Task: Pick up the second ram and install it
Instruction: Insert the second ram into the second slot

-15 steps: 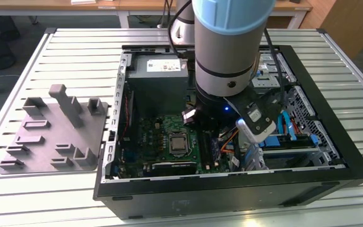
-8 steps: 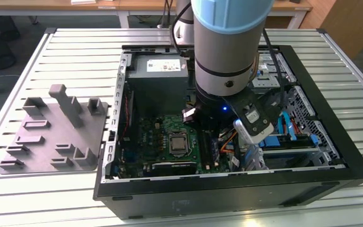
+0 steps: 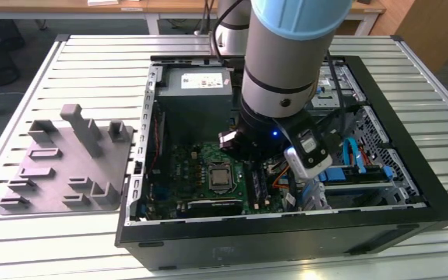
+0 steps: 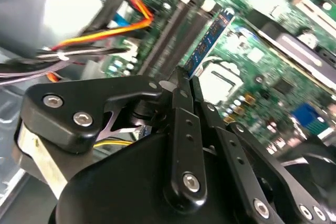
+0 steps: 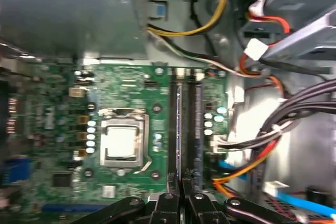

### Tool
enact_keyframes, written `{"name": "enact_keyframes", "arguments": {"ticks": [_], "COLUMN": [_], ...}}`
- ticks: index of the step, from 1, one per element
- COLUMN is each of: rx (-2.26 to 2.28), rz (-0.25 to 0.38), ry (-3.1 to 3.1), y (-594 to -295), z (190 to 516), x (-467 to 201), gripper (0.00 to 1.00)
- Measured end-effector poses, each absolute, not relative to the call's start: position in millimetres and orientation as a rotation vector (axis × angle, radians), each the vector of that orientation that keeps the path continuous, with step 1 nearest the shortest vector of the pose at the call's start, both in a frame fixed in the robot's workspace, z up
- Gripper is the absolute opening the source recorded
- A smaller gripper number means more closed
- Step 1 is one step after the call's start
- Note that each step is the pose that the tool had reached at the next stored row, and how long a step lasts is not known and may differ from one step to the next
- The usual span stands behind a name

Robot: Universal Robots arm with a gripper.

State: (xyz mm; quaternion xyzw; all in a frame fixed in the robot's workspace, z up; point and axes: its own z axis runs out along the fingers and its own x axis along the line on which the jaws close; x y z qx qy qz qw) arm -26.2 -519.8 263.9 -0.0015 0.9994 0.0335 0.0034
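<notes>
A slatted metal table [image 3: 68, 58] carries an open computer case [image 3: 434, 198], with a grey fixture [image 3: 68, 163] at the exterior view's left. The arm [image 3: 286, 52] reaches steeply down over the motherboard [image 3: 200, 169]. In the second wrist view the gripper [image 4: 182, 77] is clenched on the middle of the second ram [image 4: 210, 40], which juts out above the board. In the first wrist view it shows edge-on over the black slots [image 5: 193, 124], beside the processor socket [image 5: 122, 142]. It is probably light, stiff and fragile, and best held by its flat faces.

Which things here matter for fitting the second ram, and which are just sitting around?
In the job: gripper, holding the second ram; black memory slots on the motherboard.
Lying about: grey fixture tray on the table; processor socket; power supply; loose cables.
</notes>
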Motion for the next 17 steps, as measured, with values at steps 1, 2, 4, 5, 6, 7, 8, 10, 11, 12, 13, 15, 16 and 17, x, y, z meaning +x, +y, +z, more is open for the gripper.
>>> {"name": "enact_keyframes", "arguments": {"ticks": [1,2,4,5,6,7,8,10,11,12,13,15,16,17], "rx": [-0.004,-0.004,-0.004,-0.003,-0.003,-0.004,-0.004,-0.004,-0.004,-0.004,-0.004,-0.004,-0.004,-0.004], "rz": [0.105,0.107,0.108,0.108,0.108,0.108,0.109,0.109,0.109,0.109,0.109,0.109,0.109,0.109], "ry": [3.142,3.148,3.153,3.153,3.154,3.154,3.154,3.154,3.154,3.154,3.154,3.154,3.154,3.154], "y": [-519.7,-519.7,-519.7,-519.7,-519.7,-519.7,-519.7,-519.7,-519.7,-519.7,-519.6,-519.6,-519.7,-519.7], "z": [263.7,263.2,262.8,262.8,262.8,262.7,262.7,262.7,262.7,262.6,262.3,260.9,260.1,259.1], "x": [-26.1,-26.1,-26.2,-26.2,-26.2,-26.1,-26.1,-26.1,-26.1,-26.1,-26.1,-26.1,-26.1,-26.1], "gripper": [0.14,0.14,0.14,0.14,0.14,0.14,0.14,0.14,0.14,0.14,0.14,0.14,0.14,0.14]}}
